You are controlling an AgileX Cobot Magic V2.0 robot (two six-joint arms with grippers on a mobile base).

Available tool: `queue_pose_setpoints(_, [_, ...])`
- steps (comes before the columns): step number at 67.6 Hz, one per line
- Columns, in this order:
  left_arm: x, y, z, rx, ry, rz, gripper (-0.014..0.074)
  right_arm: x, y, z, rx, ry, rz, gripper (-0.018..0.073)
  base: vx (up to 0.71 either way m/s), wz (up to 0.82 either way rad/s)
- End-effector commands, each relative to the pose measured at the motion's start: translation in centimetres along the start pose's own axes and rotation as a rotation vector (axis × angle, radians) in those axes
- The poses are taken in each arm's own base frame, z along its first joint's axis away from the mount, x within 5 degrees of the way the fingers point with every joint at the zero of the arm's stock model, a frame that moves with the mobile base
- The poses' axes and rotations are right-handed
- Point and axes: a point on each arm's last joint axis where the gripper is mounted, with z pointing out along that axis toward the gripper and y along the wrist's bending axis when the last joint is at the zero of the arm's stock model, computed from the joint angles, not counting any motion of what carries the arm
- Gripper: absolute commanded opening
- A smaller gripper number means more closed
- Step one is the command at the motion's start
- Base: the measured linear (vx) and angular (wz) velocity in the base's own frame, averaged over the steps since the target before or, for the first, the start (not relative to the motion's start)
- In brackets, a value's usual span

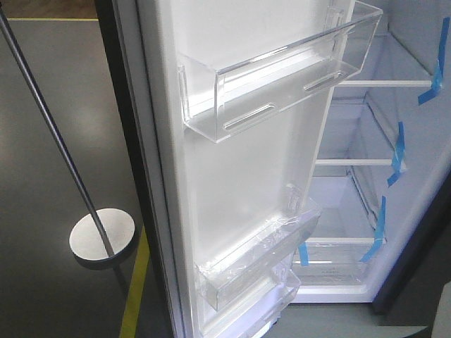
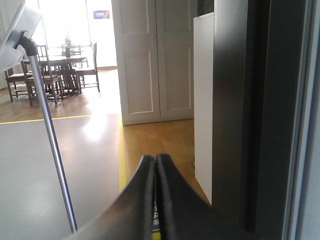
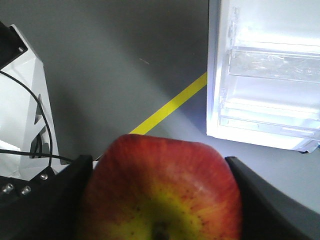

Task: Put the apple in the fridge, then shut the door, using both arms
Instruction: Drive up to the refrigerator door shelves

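In the right wrist view my right gripper [image 3: 159, 162] is shut on the apple [image 3: 160, 195], a red fruit with a yellow dimpled top that fills the gap between the black fingers [image 3: 60, 200]. It hangs above grey floor, left of and below the door's white inner face [image 3: 265, 75]. My left gripper [image 2: 155, 165] is shut on nothing, its tips pressed together beside the door's dark grey outer face [image 2: 235, 110]. The front view shows the door [image 1: 246, 176] swung open with clear bins [image 1: 282, 77], and the fridge [image 1: 352, 204] with white shelves and blue tape. Only a piece of my arm appears there, at the bottom right corner.
A metal pole [image 1: 56, 141] on a round base [image 1: 102, 236] stands left of the door. A yellow floor line [image 1: 134, 296] runs past it. White panelled room doors [image 2: 155, 60] and a dining table with chairs [image 2: 55, 70] lie beyond. Robot base parts and cables [image 3: 25, 125] sit at left.
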Motion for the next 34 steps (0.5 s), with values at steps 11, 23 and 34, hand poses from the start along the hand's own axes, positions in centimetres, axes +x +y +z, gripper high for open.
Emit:
queue_pose_setpoints(11, [-0.31, -0.02, -0.09, 0.005, -0.074, -0.006, -0.0006, -1.05, 0.21, -0.60, -0.008, -0.081, -0.003, 0.0212, 0.07, -0.02])
queue_pose_setpoints(23, [-0.31, -0.02, -0.09, 0.005, -0.074, -0.006, -0.0006, -1.06, 0.20, -0.57, -0.008, -0.080, -0.003, 0.0212, 0.06, -0.02])
queue_pose_setpoints(34, [-0.31, -0.02, -0.09, 0.005, -0.074, -0.006, -0.0006, -0.93, 0.27, -0.56, -0.015, -0.066, 0.001, 0.0212, 0.00, 0.00])
